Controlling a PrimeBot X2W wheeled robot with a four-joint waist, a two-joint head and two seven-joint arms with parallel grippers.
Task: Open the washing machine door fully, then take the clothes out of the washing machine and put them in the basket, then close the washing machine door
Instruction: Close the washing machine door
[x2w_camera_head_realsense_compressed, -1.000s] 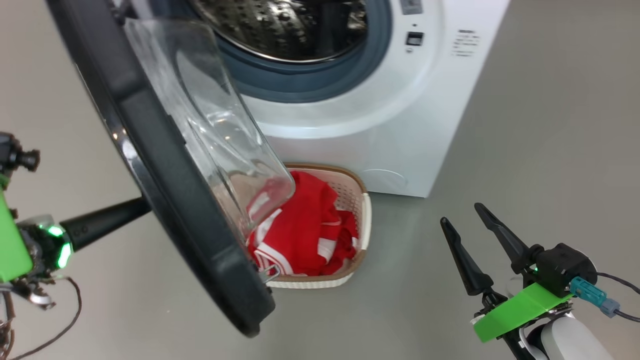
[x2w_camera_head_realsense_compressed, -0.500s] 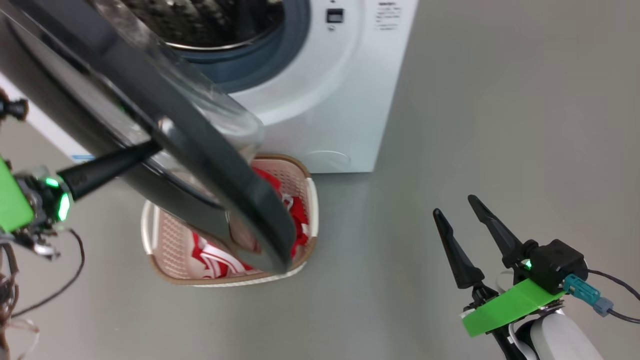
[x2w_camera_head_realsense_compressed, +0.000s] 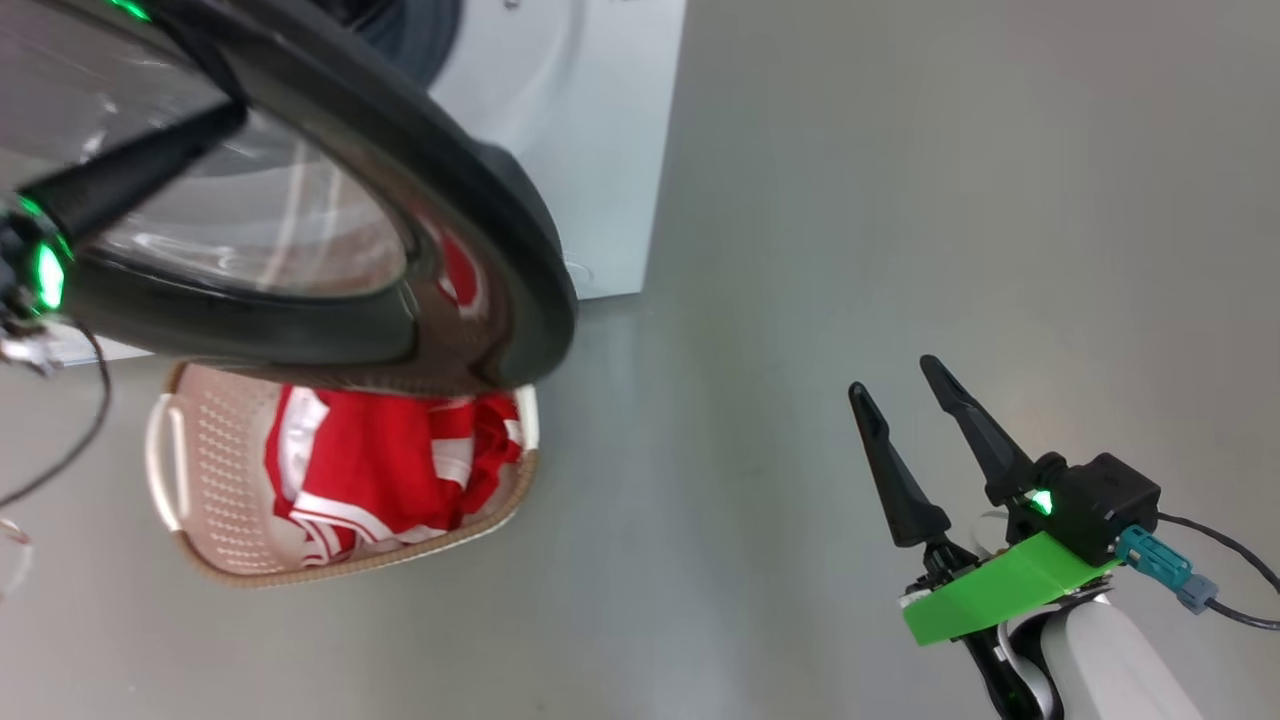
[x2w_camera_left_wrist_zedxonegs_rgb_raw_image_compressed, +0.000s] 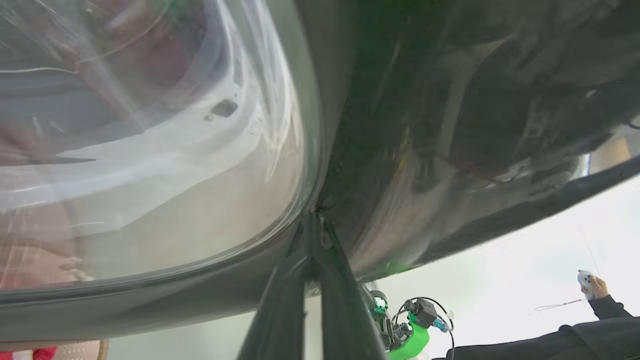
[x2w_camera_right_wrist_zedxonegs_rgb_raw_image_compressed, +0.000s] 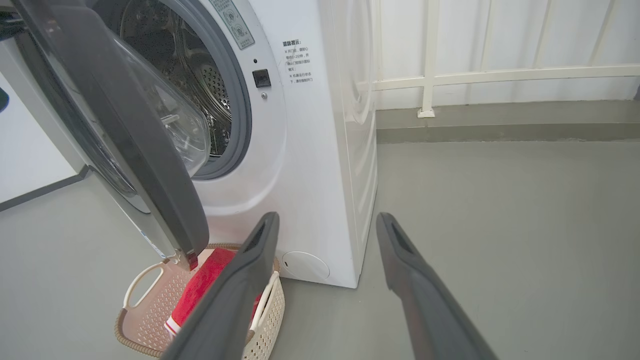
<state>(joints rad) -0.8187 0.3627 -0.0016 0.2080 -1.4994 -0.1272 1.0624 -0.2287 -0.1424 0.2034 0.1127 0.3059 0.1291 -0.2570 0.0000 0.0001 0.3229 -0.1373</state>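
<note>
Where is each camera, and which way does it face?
Head view: on the head, facing down at the washing machine door, the basket, the clothes; left claw upper left, open right claw lower right.
Left wrist view: on the left wrist, facing along the shut left claw to the door's rim.
Right wrist view: on the right wrist, facing the washing machine between open fingers.
Shared: head and right wrist views show the basket.
</note>
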